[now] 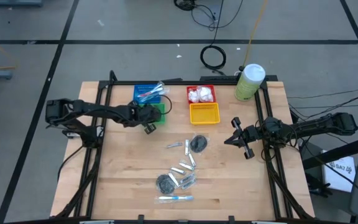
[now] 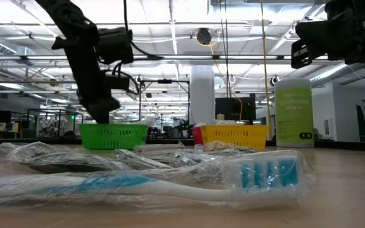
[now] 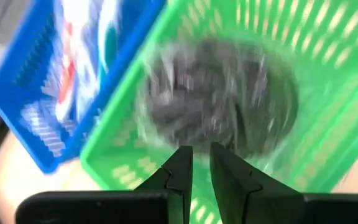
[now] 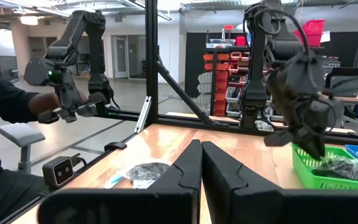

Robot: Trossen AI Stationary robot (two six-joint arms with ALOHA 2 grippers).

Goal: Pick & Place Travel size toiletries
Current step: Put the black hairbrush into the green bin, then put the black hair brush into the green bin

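Landmark: yellow basket [image 1: 204, 113], at the far middle of the wooden table [image 1: 123, 174]; every place below is told from it.
Left gripper [image 1: 149, 125]: just left of the yellow basket, over the green basket [image 1: 159, 111], fingers [image 3: 180, 168] drawn nearly together with a narrow slit between them and nothing caught there.
Dark disc in wrap [image 3: 219, 99]: lying inside the green basket, under that gripper's tips and free of them.
Right gripper [image 1: 238, 138]: right of the yellow basket and a little nearer, raised above the table, fingers pressed flat together on nothing.
Blue basket [image 1: 146, 93]: left of the yellow basket and farther back, holding wrapped toothbrushes [image 1: 151, 93].
Red basket [image 1: 201, 94]: directly behind the yellow basket, with white puffy packets [image 1: 201, 95] in it.
Loose toiletries: in front of the yellow basket lie a dark disc [image 1: 198, 144], silver tubes [image 1: 184, 169], a second disc [image 1: 165, 182] and, nearest the front edge, a blue toothbrush in clear wrap [image 1: 175, 198].
Canister [image 1: 248, 82]: pale green with a white lid, right of and behind the yellow basket; its label carries large pale lettering that I cannot read.
Person [image 4: 5, 118]: a dark sleeve and hand beyond the table, in the right wrist view.
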